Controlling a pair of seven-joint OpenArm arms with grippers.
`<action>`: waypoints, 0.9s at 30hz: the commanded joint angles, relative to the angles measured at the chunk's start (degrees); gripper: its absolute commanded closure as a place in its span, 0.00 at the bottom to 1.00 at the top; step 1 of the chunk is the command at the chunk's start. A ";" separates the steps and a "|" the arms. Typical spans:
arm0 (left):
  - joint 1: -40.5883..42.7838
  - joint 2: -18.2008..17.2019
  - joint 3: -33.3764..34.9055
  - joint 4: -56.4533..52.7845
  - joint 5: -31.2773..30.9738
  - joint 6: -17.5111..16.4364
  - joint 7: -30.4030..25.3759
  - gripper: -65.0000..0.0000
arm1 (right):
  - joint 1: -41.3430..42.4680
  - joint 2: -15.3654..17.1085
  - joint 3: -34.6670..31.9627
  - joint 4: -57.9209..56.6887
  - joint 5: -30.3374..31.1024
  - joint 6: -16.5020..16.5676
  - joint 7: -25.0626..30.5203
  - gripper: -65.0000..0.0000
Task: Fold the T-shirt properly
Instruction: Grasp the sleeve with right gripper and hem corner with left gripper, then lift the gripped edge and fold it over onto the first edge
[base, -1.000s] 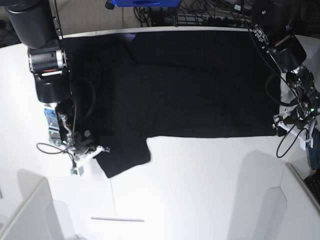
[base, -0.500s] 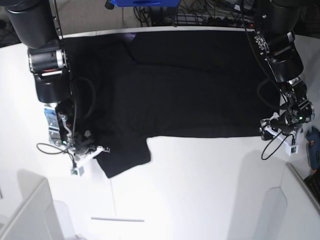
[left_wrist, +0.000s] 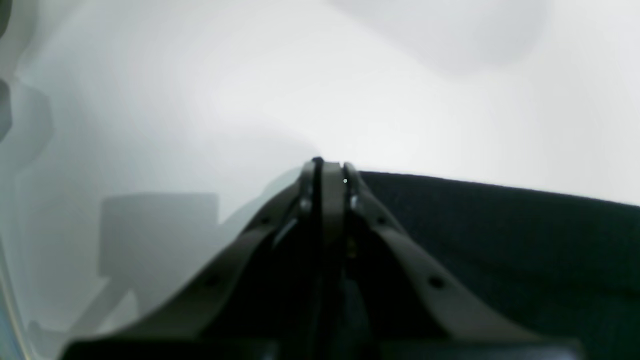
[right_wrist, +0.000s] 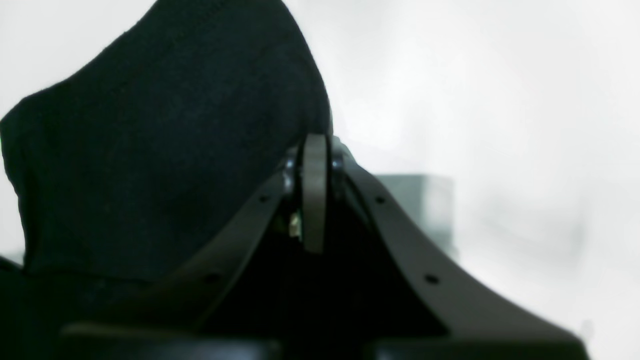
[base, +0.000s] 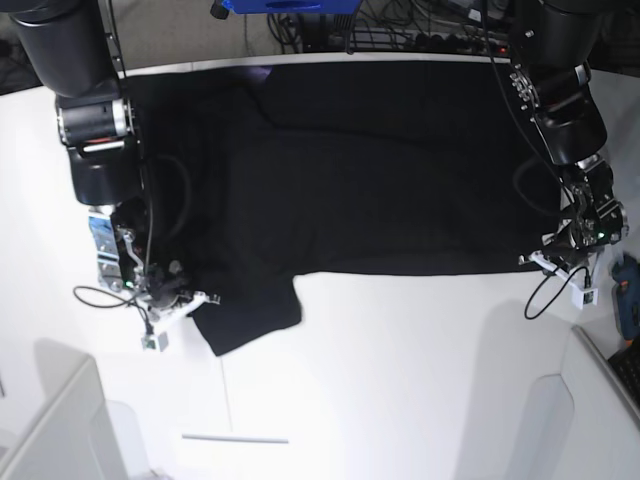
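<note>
Large black cloth T-shirt lay spread flat across white table. Left gripper clenched at hem corner; right gripper clenched on sleeve edge of the T-shirt.

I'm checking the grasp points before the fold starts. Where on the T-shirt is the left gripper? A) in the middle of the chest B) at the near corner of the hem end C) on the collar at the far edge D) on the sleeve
B: in the base view the left gripper sits at the near corner of the T-shirt, jaws shut at the cloth edge.
</note>
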 joint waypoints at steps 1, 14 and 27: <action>-0.65 -0.82 0.20 1.11 0.31 -0.23 0.52 1.00 | 0.13 0.67 0.04 2.38 0.22 0.21 0.15 1.00; 4.00 -0.91 -0.32 13.94 0.14 -0.32 0.96 1.00 | -6.90 0.76 9.00 17.24 -0.04 -0.05 -1.61 1.00; 12.27 -4.51 -2.26 20.97 -22.37 -0.41 8.60 1.00 | -13.76 0.76 14.37 30.52 -0.04 -0.05 -7.41 1.00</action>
